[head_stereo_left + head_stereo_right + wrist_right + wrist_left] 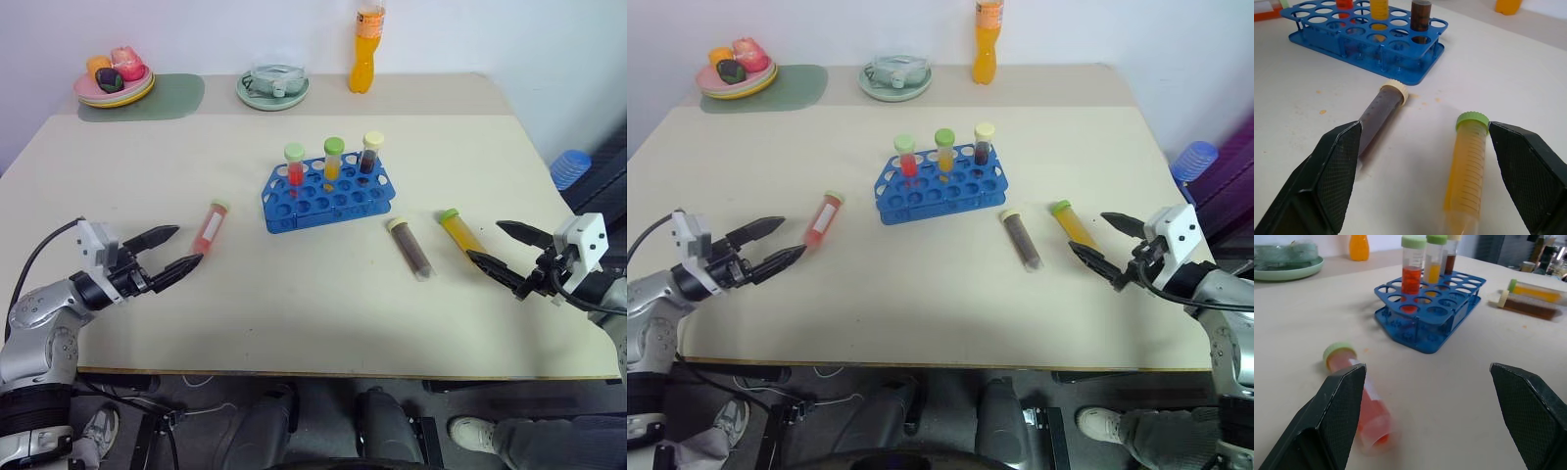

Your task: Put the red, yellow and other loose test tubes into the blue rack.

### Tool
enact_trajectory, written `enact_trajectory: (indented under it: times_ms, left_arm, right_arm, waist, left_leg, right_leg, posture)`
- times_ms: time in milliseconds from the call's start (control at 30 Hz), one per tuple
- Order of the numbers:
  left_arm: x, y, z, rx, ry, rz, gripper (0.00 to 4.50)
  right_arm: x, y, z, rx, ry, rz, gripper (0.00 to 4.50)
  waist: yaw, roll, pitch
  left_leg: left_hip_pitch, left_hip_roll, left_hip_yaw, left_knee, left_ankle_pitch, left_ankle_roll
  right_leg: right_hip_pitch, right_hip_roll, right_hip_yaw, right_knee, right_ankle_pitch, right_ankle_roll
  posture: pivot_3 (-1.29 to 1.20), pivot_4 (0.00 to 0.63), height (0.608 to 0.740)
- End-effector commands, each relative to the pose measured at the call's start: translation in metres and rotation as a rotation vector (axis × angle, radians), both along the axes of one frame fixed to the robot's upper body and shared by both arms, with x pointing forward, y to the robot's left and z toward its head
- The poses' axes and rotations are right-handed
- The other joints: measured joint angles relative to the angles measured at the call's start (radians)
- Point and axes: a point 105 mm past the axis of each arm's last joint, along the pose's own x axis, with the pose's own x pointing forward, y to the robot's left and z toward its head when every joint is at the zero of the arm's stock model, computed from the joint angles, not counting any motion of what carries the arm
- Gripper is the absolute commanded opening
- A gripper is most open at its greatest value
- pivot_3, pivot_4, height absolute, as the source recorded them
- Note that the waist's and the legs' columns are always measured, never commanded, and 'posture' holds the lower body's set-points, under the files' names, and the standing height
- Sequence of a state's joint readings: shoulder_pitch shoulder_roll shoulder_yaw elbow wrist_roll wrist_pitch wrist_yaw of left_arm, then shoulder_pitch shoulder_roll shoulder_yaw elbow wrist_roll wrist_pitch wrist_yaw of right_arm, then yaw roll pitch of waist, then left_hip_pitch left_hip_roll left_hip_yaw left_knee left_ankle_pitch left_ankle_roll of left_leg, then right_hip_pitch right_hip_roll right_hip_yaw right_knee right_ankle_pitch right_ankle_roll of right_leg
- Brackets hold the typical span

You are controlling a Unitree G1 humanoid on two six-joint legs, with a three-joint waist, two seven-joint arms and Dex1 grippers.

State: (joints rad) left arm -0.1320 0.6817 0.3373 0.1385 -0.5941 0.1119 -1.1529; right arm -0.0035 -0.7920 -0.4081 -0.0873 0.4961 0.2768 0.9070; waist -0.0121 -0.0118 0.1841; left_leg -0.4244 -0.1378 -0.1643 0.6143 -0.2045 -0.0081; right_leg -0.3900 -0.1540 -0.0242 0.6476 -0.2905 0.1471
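Both pincers gape wide: left pincer (168, 251) should straddle the red tube (210, 226) mid-body, right pincer (504, 251) the yellow tube (459, 232), before closing.

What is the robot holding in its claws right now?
Nothing. The left gripper and right gripper are both open and empty; the red tube and yellow tube lie loose on the table.

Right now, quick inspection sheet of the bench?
Surface: beige table, small orange drops seen.
Job's things: blue rack holds three upright tubes; red tube, brown tube, yellow tube lie loose.
Clutter: orange bottle, fruit plate, green dish at far edge.
Grippers: left gripper open near red tube; right gripper open by yellow tube; both hold nothing.
Cables: black cable on left arm.
Surroundings: white wall.
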Motion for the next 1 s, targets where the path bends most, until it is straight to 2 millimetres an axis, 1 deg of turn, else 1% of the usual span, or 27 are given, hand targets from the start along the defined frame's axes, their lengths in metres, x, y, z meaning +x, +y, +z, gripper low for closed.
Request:
enact_trajectory:
  times_ms: [33,100,167,267,367,433,533,600,700,800,900,1000]
  left_arm:
    - [-0.005,-0.008,0.008,0.018,-0.033,-0.059,4.14]
    - [-0.007,-0.016,0.004,0.032,-0.03,-0.093,4.14]
    - [-0.012,-0.025,0.003,0.047,-0.03,-0.138,4.14]
    - [-0.016,-0.03,0.001,0.062,-0.019,-0.176,4.14]
    - [-0.016,-0.034,-0.001,0.081,-0.02,-0.188,4.14]
    - [-0.016,-0.036,-0.002,0.087,-0.018,-0.196,4.14]
    - [-0.017,-0.041,-0.004,0.081,-0.012,-0.207,4.14]
    - [-0.017,-0.043,-0.005,0.079,-0.01,-0.21,4.14]
    - [-0.018,-0.046,-0.006,0.08,-0.01,-0.215,4.14]
    - [-0.019,-0.046,-0.006,0.078,-0.007,-0.212,4.14]
    - [-0.019,-0.046,-0.005,0.073,-0.005,-0.208,4.14]
    - [-0.023,-0.046,-0.006,0.071,0.002,-0.204,4.14]
  right_arm:
    - [-0.002,0.0,0.011,0.0,-0.027,-0.032,4.24]
    - [-0.003,-0.003,0.011,-0.015,-0.006,-0.072,4.24]
    - [0.0,-0.007,0.009,-0.054,-0.009,-0.12,4.24]
    - [0.006,0.0,0.008,-0.023,0.04,-0.132,4.24]
    - [0.013,0.006,0.0,-0.016,0.227,-0.192,4.24]
    - [0.017,0.019,0.003,0.037,0.283,-0.162,4.24]
    - [0.033,0.059,0.01,0.093,0.37,-0.117,4.24]
    - [0.041,0.075,0.012,0.07,0.407,-0.129,4.24]
    - [0.052,0.093,0.013,0.017,0.473,-0.165,4.24]
    - [0.056,0.101,0.01,-0.1,0.512,-0.175,4.24]
    - [0.06,0.104,0.009,-0.155,0.527,-0.185,4.24]
    - [0.067,0.11,0.011,-0.171,0.537,-0.189,4.24]
  waist:
    - [0.001,0.0,0.0]
    - [0.001,0.0,0.0]
    - [0.0,0.0,0.0]
    - [-0.001,0.0,0.0]
    - [-0.003,0.002,0.0]
    - [-0.001,0.002,0.0]
    - [-0.007,0.002,0.0]
    - [-0.005,0.002,0.0]
    - [-0.001,0.003,0.001]
    - [0.005,0.003,0.001]
    - [0.001,0.003,0.001]
    - [-0.006,0.003,0.001]
  left_leg:
    - [0.0,0.0,0.0,0.0,0.0,0.0]
    - [0.0,0.0,0.0,0.0,0.0,0.0]
    - [0.0,0.0,0.0,0.0,0.0,0.0]
    - [0.0,0.0,0.0,0.0,0.0,0.0]
    - [0.0,0.001,0.001,0.0,0.0,0.0]
    - [0.0,0.002,0.002,0.0,0.0,0.0]
    - [-0.001,0.004,0.003,0.0,0.0,0.0]
    - [-0.002,0.005,0.003,0.0,0.0,0.0]
    - [-0.002,0.005,0.003,-0.001,0.0,0.0]
    - [-0.004,0.004,0.003,-0.001,0.0,0.0]
    - [-0.004,0.004,0.003,0.0,0.0,0.0]
    - [-0.004,0.004,0.004,0.0,0.0,0.0]
  right_leg:
    - [0.0,0.0,0.0,0.0,0.0,0.0]
    - [0.0,0.0,0.0,0.0,0.0,0.0]
    - [0.0,0.0,0.0,0.0,0.0,0.0]
    - [0.0,0.0,0.0,0.0,0.0,-0.001]
    - [-0.001,0.0,0.0,0.0,0.001,-0.001]
    - [-0.002,0.001,0.001,0.0,0.001,-0.002]
    - [-0.003,0.002,0.001,0.0,0.001,-0.003]
    - [-0.004,0.003,0.002,0.0,0.002,-0.003]
    - [-0.005,0.003,0.002,0.0,0.002,-0.003]
    - [-0.007,0.002,0.002,-0.001,0.002,-0.003]
    - [-0.006,0.002,0.002,-0.001,0.002,-0.003]
    - [-0.006,0.002,0.002,0.0,0.002,-0.003]
  posture:
    - [0.0,0.15,0.74]
    - [0.0,0.15,0.74]
    - [0.0,0.15,0.74]
    - [0.0,0.15,0.74]
    - [0.0,0.15,0.74]
    - [0.0,0.15,0.74]
    - [0.0,0.15,0.74]
    - [0.0,0.15,0.74]
    - [0.0,0.15,0.74]
    - [0.0,0.15,0.74]
    - [0.0,0.15,0.74]
    - [0.0,0.15,0.74]
